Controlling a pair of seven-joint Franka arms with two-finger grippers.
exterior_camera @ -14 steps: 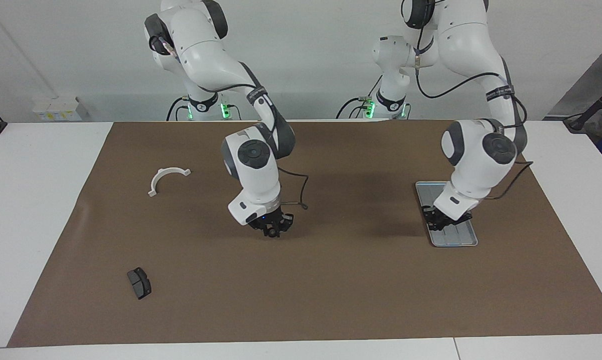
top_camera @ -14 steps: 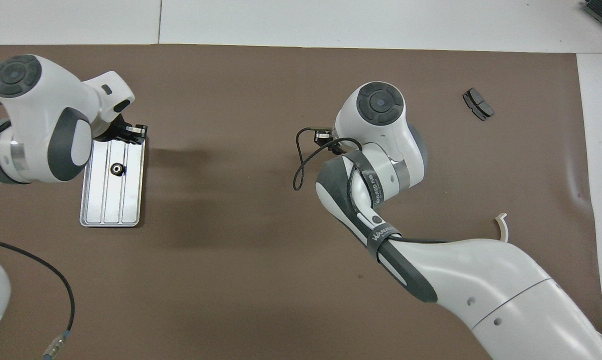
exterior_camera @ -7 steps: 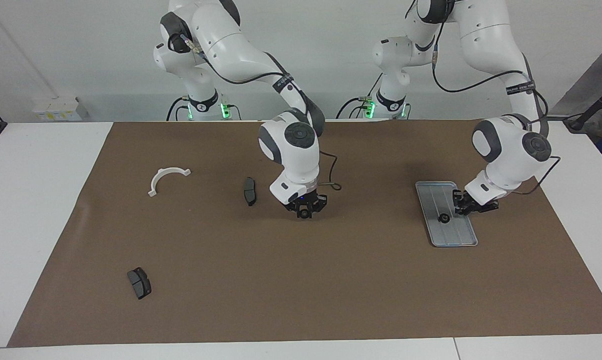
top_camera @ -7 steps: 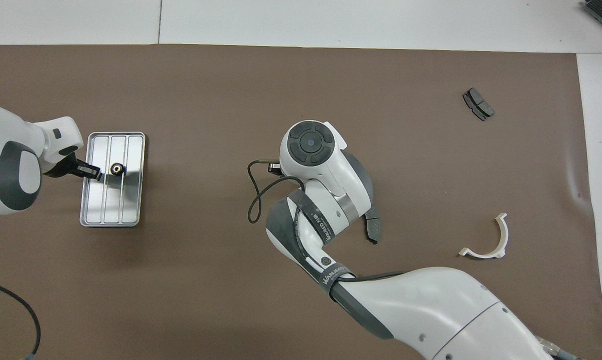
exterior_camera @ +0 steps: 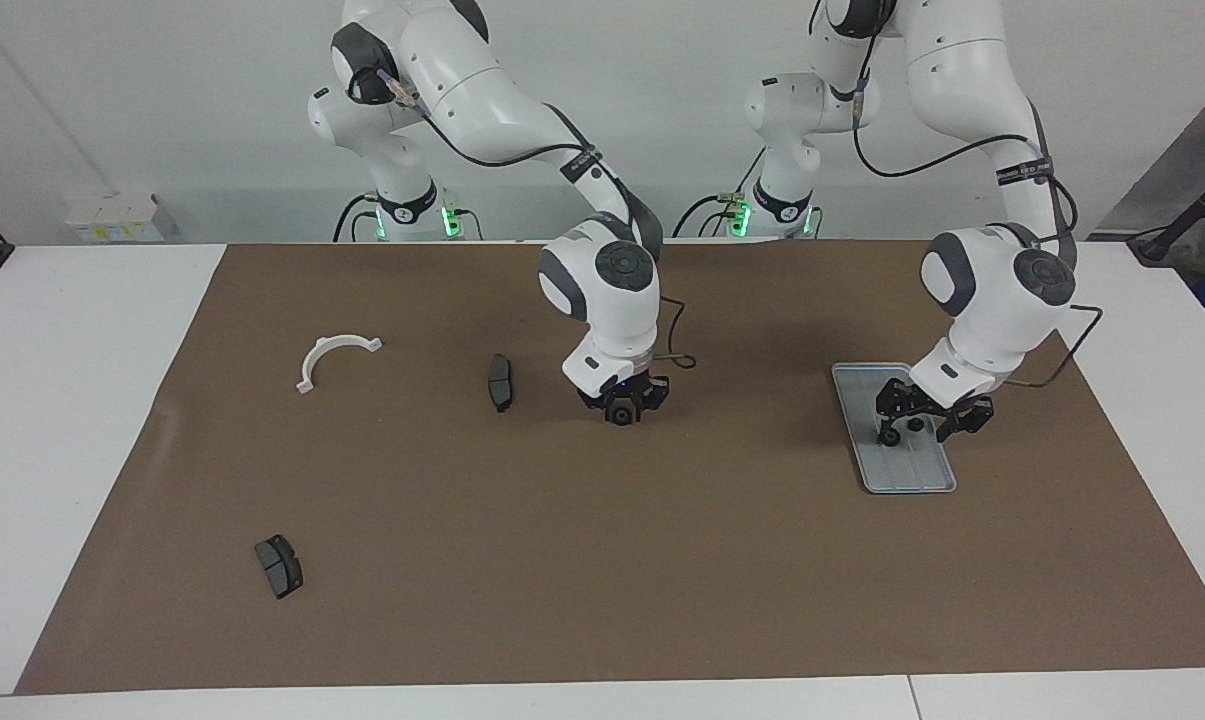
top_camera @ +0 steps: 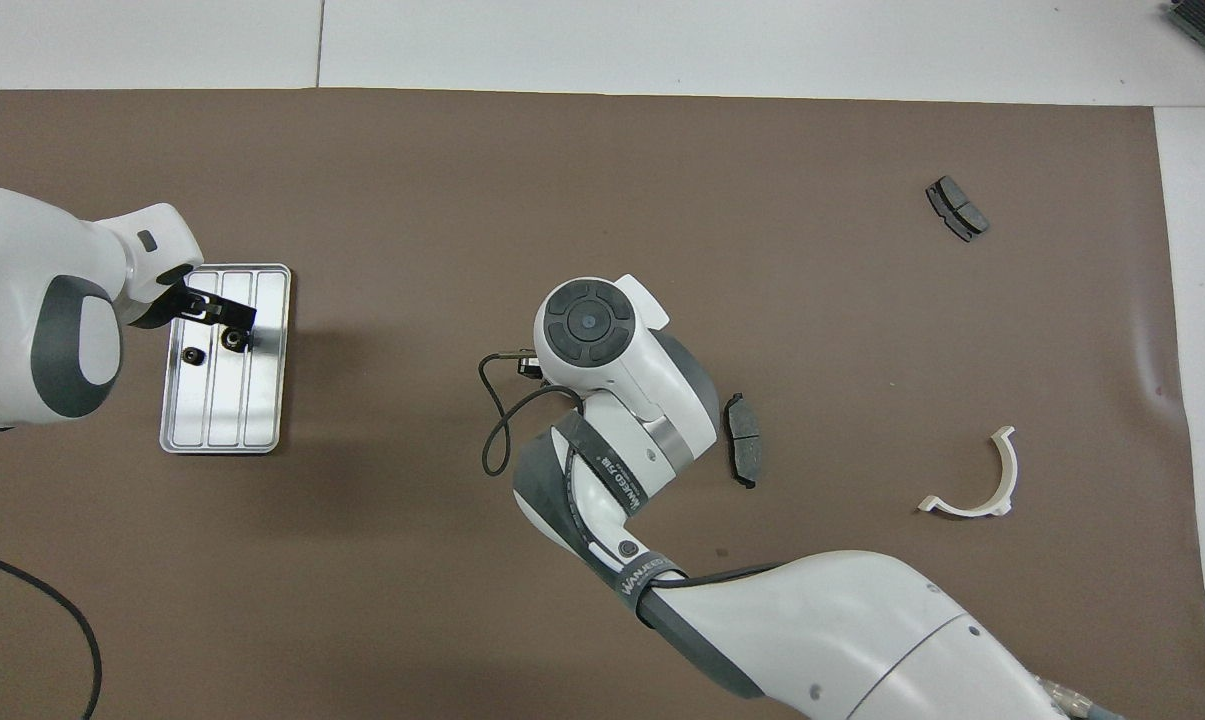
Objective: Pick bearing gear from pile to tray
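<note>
Step in hand, as I read it: the drop-off at the tray. left gripper [exterior_camera: 928, 418] hangs low over the tray [exterior_camera: 912, 478], jaws spread wide, nothing between them. Two gears [top_camera: 194, 354] [top_camera: 232, 340] lie in the tray right under it, one just beside a fingertip, so this placement looks done.

right gripper [exterior_camera: 622, 408] is low over the middle of the mat. Can't tell the state of its jaws, though there is a gear between them; in the overhead view its own wrist hides it. One brake pad [exterior_camera: 500, 382] lies just beside it, toward the right arm's end. The second brake pad [exterior_camera: 278, 566] and the white bracket [exterior_camera: 332, 358] are well apart from it, and none of the three is a target.

I see no loose gear on the mat outside the tray, except the one between the right gripper's fingers.

Next move, my call: the left gripper lifts straight up so the fingers don't nudge the gears sideways, then clears the tray. If the right gripper brings its gear over, it needs that space free first.
</note>
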